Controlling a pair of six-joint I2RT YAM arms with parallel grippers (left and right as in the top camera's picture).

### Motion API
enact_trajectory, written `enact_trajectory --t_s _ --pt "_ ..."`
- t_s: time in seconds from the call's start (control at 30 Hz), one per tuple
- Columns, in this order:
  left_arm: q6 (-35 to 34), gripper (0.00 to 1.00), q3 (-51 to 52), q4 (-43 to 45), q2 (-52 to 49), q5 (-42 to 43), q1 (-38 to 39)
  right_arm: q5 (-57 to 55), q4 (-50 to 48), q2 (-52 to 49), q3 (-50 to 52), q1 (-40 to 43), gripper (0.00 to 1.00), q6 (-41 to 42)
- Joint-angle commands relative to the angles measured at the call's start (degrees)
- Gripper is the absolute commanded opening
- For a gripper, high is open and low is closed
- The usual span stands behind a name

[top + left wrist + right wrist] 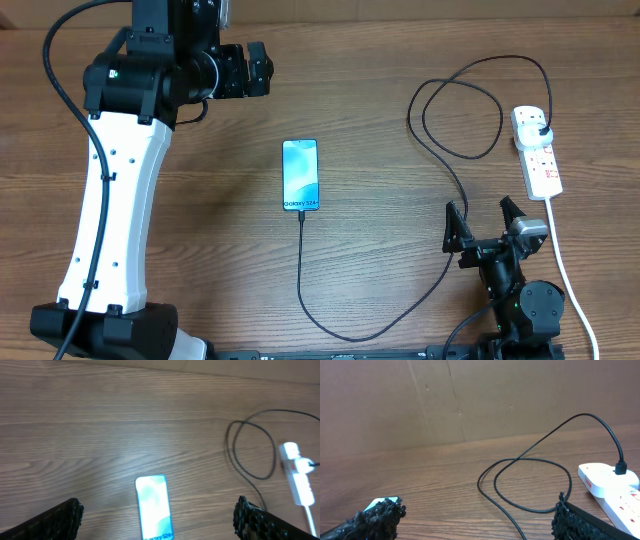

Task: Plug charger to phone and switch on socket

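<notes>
The phone [300, 176] lies flat mid-table, its blue screen lit. The black charger cable [420, 300] meets the phone's near edge, curves along the front, loops at the back right, and its plug [540, 128] sits in the white socket strip [543, 170]. My left gripper [262, 68] hangs open high at the back left. In its wrist view the phone [154, 507] shows between the fingers, far below the left gripper [157, 521]. My right gripper [484, 222] stands open near the front right, beside the cable [530, 460] and left of the socket [612, 487].
The socket's thick white cord [568, 275] runs toward the front right edge, past my right arm's base. A brown cardboard wall [470, 400] stands behind the table. The wooden tabletop [220, 250] is bare between the left arm and the phone.
</notes>
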State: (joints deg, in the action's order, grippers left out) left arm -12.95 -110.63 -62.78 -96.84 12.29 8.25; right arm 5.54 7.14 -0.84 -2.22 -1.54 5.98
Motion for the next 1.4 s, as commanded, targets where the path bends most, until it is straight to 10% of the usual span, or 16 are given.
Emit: enact_trajectory --t_s 0.0,0.87,1.37 --pt "0.98 1.0 2.25 -0.22 4.04 -5.2 0.42 -0.37 -0.48 0.68 0.68 -0.33 1.0 -0.04" --pt "7.89 1.0 88.04 62.38 67.73 -6.27 -3.85 -0.37 -0.5 0.68 0.68 -0.33 1.0 -0.04" --pt "19.32 1.0 107.27 67.58 87.91 -6.95 -3.85 -0.35 -0.48 0.68 0.68 -0.33 1.0 -0.04"
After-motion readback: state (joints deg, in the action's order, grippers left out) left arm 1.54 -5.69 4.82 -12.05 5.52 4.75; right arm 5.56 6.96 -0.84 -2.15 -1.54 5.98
